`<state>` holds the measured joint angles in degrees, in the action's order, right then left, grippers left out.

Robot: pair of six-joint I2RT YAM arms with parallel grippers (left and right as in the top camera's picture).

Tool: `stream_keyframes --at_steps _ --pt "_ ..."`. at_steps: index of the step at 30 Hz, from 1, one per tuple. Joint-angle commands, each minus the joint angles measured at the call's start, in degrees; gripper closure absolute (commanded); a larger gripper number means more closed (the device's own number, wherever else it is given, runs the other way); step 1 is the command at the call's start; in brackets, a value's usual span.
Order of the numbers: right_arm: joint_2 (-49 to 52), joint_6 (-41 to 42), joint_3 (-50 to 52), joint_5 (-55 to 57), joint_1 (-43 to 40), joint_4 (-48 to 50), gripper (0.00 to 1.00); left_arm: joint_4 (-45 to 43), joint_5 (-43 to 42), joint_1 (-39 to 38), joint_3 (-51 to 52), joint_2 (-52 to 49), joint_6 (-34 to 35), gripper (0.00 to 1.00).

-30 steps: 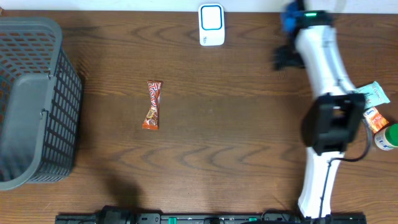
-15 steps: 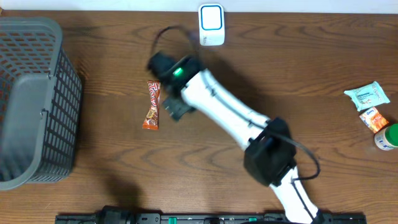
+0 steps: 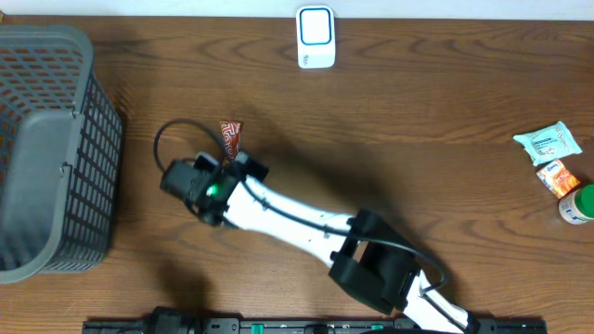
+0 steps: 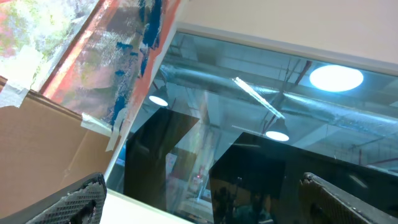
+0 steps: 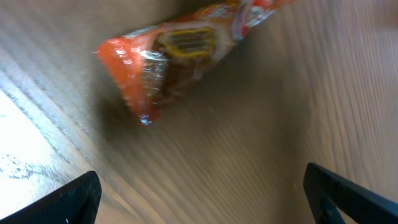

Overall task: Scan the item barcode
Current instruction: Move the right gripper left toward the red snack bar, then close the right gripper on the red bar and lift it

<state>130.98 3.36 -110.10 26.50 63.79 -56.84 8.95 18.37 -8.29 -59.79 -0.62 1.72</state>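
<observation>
Both sets of jaws gape wide, empty: right gripper [image 5: 202, 196] hangs just above the orange snack packet [image 5: 177, 50], left gripper [image 4: 199, 199] stares up at ceiling lights [image 4: 336, 78].

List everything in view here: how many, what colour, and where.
table: one, brown wood, under everything
basket: one, grey, left edge
scanner: one, white and blue, top centre
snack bar: one, orange-red, centre-left of table
wipes pack: one, pale green, right edge
small packet: one, orange, below wipes pack
bottle: one, green-capped, right edge, cut off
right hand: one, black, open, over snack bar
left hand: one, black, open, aimed at ceiling
</observation>
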Motion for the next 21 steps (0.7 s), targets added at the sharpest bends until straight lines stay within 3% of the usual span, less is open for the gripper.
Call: stream_keyframes --at_steps 1,16,21 --pt "-0.5 -5.4 4.6 6.9 1.8 4.3 0.01 -0.3 0.3 0.2 0.0 0.5 0.5 0.02" --pt "-0.4 -6.9 15.7 10.5 4.5 22.3 0.01 -0.3 0.3 0.2 0.0 0.5 0.5 0.02" --pt "-0.3 -17.1 21.4 11.1 3.2 34.3 0.01 -0.3 0.3 0.2 0.0 0.5 0.5 0.02"
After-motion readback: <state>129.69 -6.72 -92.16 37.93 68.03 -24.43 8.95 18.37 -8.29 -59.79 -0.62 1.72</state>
